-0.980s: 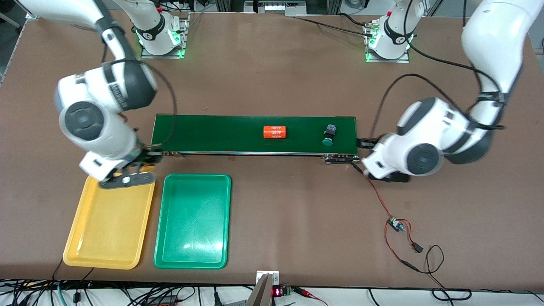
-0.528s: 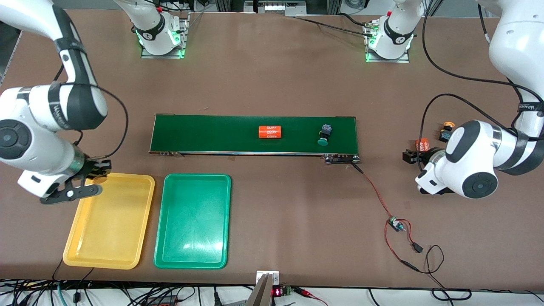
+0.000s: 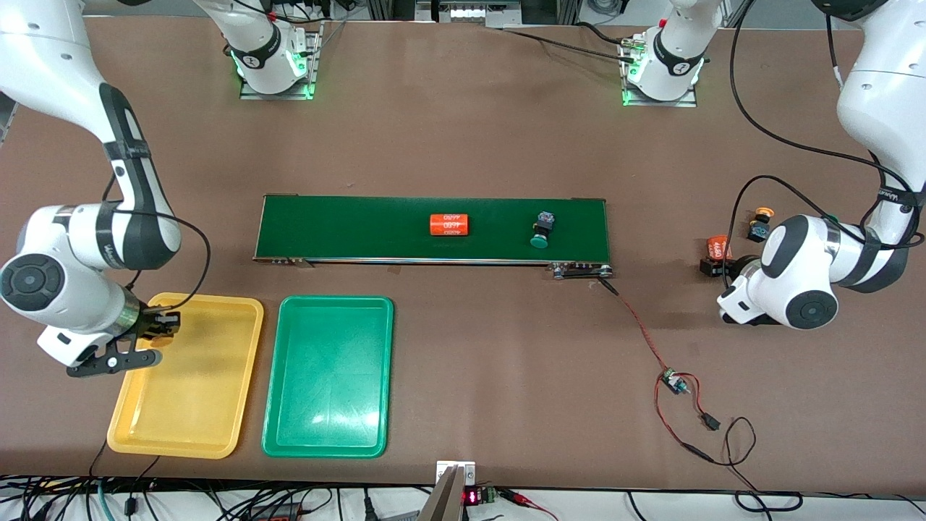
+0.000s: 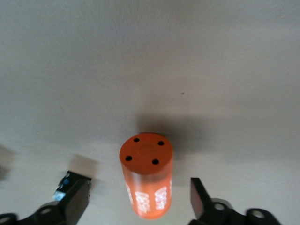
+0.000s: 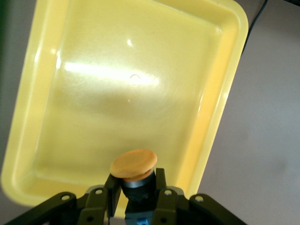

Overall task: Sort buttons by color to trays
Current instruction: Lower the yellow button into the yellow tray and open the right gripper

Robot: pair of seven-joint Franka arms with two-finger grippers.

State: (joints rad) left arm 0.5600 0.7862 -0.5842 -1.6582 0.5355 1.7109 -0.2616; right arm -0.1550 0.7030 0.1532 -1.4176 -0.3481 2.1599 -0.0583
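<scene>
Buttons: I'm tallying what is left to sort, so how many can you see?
3: yellow button in the right gripper above the yellow tray; green button on the belt; another yellow button beside the left arm. Others may be hidden.

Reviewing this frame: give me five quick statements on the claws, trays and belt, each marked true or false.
1. The right claw is shut on a yellow button over the yellow tray. True.
2. The green tray holds a green button. False: nothing lies in it; the green button lies on the dark-green belt.
3. The left claw straddles an orange cylinder. True.
4. The belt carries two orange cylinders. False: it carries one.
5. The trays are stacked. False: they lie side by side.
</scene>
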